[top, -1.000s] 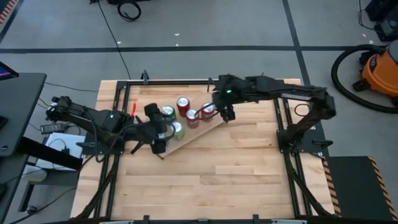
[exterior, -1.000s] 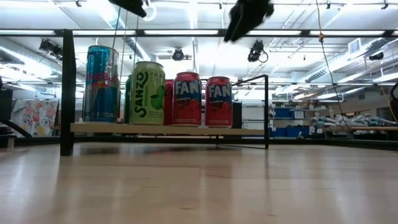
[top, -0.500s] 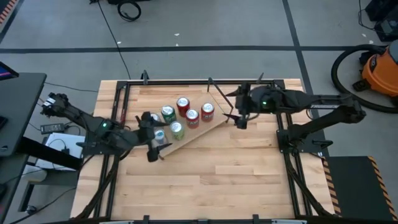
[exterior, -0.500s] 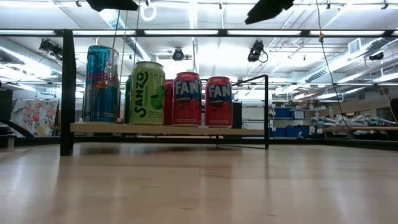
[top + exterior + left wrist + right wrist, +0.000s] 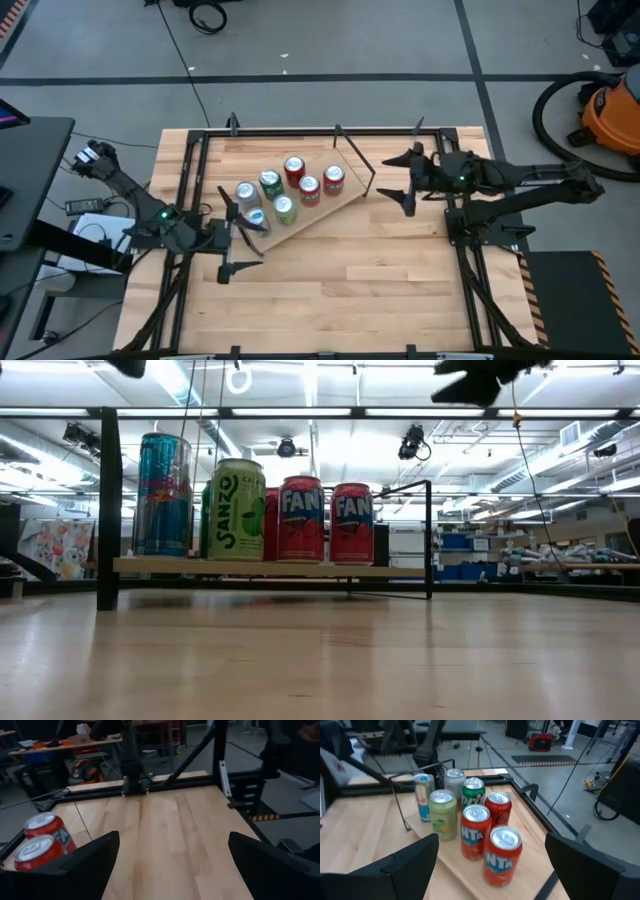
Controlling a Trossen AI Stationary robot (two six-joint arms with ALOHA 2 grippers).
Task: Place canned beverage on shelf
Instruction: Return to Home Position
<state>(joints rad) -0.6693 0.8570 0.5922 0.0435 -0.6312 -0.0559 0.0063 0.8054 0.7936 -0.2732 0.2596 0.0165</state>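
Note:
The shelf [image 5: 330, 205], a light wood plank with black rod brackets, lies slantwise on the table's far left part. Several cans stand upright on it: two red Fanta cans [image 5: 309, 188], a pale green Sanzo can [image 5: 285, 208], a blue can [image 5: 255, 216], a silver can [image 5: 245, 192] and others. They also show in the low view [image 5: 301, 518] and the right wrist view [image 5: 476, 830]. My left gripper [image 5: 228, 235] is open and empty, just off the shelf's left end. My right gripper [image 5: 409, 181] is open and empty, to the right of the shelf.
The black frame rails [image 5: 455, 200] run along the table's left, right and far sides. Bare wood [image 5: 350, 290] takes up the table's near half. An orange vacuum [image 5: 612, 110] stands on the floor beyond the right edge.
My right gripper has drawn back from the red cans toward the table's right edge and risen. My left gripper has drawn back from the shelf's left end toward the table's left and near edges, uncovering the blue and silver cans. The cans have stayed in place.

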